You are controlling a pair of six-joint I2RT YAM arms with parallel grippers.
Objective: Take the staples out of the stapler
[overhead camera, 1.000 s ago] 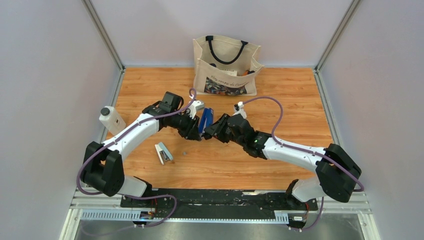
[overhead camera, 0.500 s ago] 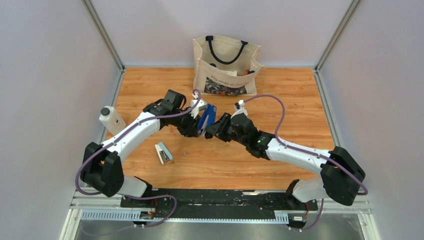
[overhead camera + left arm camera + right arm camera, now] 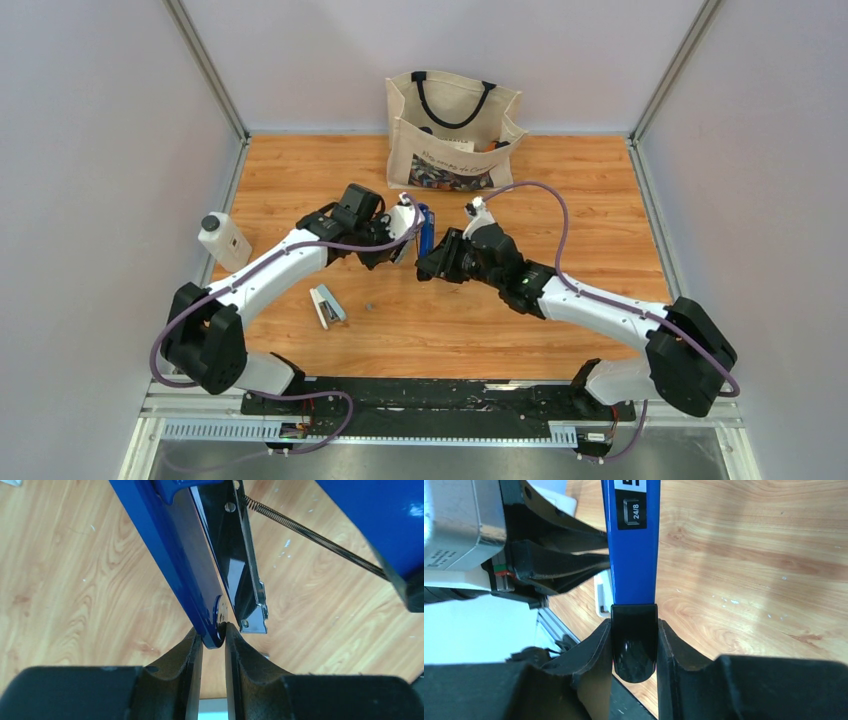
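The dark blue stapler (image 3: 426, 228) hangs above the table between both grippers, hinged open. My left gripper (image 3: 408, 240) is shut on the tip of its blue base (image 3: 175, 545), pinched at the fingertips (image 3: 214, 634). The black and silver magazine (image 3: 240, 565) and a stretched spring (image 3: 310, 535) show beside the base. My right gripper (image 3: 430, 262) is shut on the black end of the blue cover (image 3: 631, 550), held between the fingers (image 3: 634, 630). I see no staples in the magazine. A tiny grey bit (image 3: 370, 305) lies on the table; I cannot tell what it is.
A pale grey-blue and white stapler (image 3: 327, 305) lies front left. A white bottle with a black cap (image 3: 223, 240) stands at the left edge. A canvas tote bag (image 3: 452, 130) stands at the back middle. Grey walls close in the wooden table (image 3: 580, 200).
The left gripper has carried its end of the stapler a little farther back. The stapler now stands more upright and looks narrower from above.
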